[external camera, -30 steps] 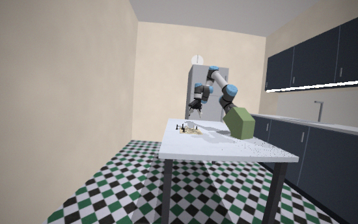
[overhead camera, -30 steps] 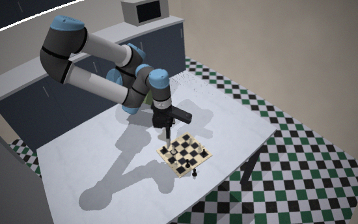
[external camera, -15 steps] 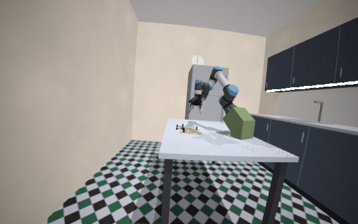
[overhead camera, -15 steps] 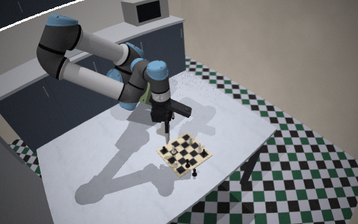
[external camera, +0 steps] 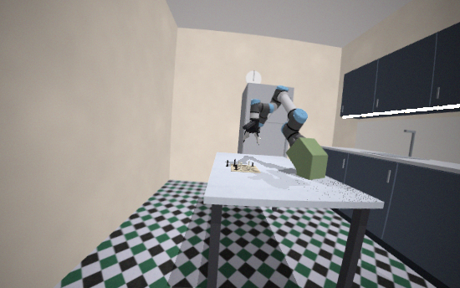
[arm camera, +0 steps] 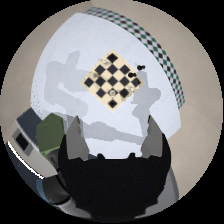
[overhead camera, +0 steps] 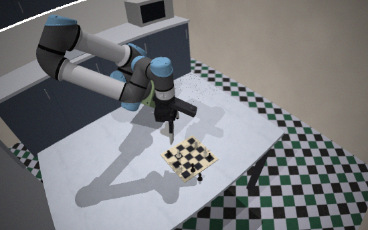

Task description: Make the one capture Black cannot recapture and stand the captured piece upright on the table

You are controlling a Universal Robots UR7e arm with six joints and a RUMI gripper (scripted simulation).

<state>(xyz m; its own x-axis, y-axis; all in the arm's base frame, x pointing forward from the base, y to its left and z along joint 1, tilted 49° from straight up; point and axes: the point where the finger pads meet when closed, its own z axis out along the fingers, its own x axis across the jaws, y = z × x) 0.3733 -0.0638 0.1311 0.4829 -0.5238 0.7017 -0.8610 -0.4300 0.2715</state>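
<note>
1. The white table (overhead camera: 100,157) is filling the middle of the top view, running from the lower left to the right centre, with the arm's grey shadow lying across it.
2. The arm (overhead camera: 100,71) is reaching in from the upper left of the top view, and the gripper (overhead camera: 171,128) is hanging above the table just up and left of the board, touching nothing. Its jaws are standing fully open and are holding nothing; in the wrist view the two fingers are framing the bottom of the picture, wide apart.
3. The chessboard (overhead camera: 189,158) is lying a little right of centre in the top view, a small tan board with dark squares, turned so one corner is pointing toward the bottom of the frame.
4. Black and pale pieces are standing on the board, all appearing upright; the pale ones are blending into the light squares and their kinds are too small to tell.
5. One black piece (overhead camera: 200,178) is standing upright on the table just off the board's lower right edge; in the wrist view it is showing as a dark speck (arm camera: 141,67) beside the board's right corner, its type unreadable.
6. In the exterior view the board (external camera: 247,168) is appearing far off at centre, its pieces being mere dots.
</note>
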